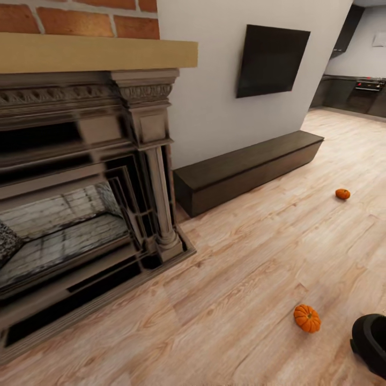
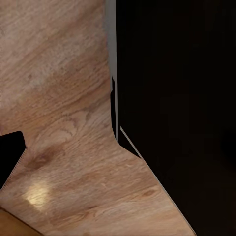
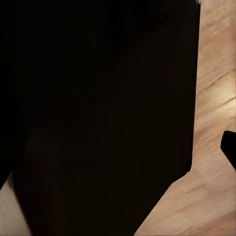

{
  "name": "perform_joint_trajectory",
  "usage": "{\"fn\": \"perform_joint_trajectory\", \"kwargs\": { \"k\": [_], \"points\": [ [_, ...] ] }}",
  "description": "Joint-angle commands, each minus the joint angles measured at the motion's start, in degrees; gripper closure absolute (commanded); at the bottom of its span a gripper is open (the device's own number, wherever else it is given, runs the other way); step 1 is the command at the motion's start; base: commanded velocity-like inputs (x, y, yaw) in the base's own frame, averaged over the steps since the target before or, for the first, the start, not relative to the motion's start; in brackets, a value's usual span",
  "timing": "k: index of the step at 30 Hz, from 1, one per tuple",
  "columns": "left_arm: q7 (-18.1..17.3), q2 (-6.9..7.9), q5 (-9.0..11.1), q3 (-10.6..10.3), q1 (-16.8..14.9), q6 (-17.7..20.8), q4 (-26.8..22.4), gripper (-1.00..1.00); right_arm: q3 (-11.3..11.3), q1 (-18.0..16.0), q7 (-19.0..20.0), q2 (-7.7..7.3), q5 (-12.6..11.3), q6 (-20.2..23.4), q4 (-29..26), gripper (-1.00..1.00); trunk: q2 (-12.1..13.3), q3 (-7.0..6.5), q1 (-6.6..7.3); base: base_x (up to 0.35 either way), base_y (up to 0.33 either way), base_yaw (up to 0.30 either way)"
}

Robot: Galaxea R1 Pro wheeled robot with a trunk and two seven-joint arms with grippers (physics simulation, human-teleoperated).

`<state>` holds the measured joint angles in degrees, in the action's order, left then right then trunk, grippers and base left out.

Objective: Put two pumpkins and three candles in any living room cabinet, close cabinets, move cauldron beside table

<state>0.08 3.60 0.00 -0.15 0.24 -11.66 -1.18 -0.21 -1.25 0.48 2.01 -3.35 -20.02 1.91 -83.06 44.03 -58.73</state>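
The likeliest trouble is rolling. Both pumpkins sit loose on the bare floor (image 1: 236, 300), and a bump from the base or a gripper coming down off-centre could send one skidding over the smooth planks, away from the cabinet (image 1: 246, 170). The near pumpkin (image 1: 307, 318) lies just beside a black rounded pot (image 1: 372, 340) at the lower right edge of the head view, probably the cauldron, so a reach there might knock that too. The far pumpkin (image 1: 342, 193) lies out in the open floor, well apart from the cabinet's right end. The cabinet's fronts have no handles and look shut; opening one may be fiddly.

Whether the grippers are apart or together cannot be told: each wrist view is mostly dark robot body over floor.

The floor is light wood plank. A stone fireplace (image 1: 80, 203) under a brick wall stands left of the cabinet, a black television (image 1: 272, 60) hangs above it, and a kitchen opens beyond.
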Motion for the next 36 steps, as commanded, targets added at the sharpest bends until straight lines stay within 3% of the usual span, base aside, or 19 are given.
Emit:
{"fn": "perform_joint_trajectory", "kwargs": {
  "k": [1, 36],
  "points": [
    [0.0, 0.01, 0.0, 0.0, 0.0, -0.1, -0.1, -1.00, 0.0, -0.1, 0.1, 0.01, -0.3, -0.4, 0.2, -1.00, 0.0, 0.09, 0.00, 0.000, 0.000, -0.223],
    [0.0, 0.01, 0.0, 0.0, 0.0, -0.1, -0.1, -1.00, 0.0, -0.1, 0.1, -0.07, -0.8, -0.4, 0.3, -1.00, 0.0, 1.85, 0.00, 0.000, 0.000, -0.237]
  ]
}}
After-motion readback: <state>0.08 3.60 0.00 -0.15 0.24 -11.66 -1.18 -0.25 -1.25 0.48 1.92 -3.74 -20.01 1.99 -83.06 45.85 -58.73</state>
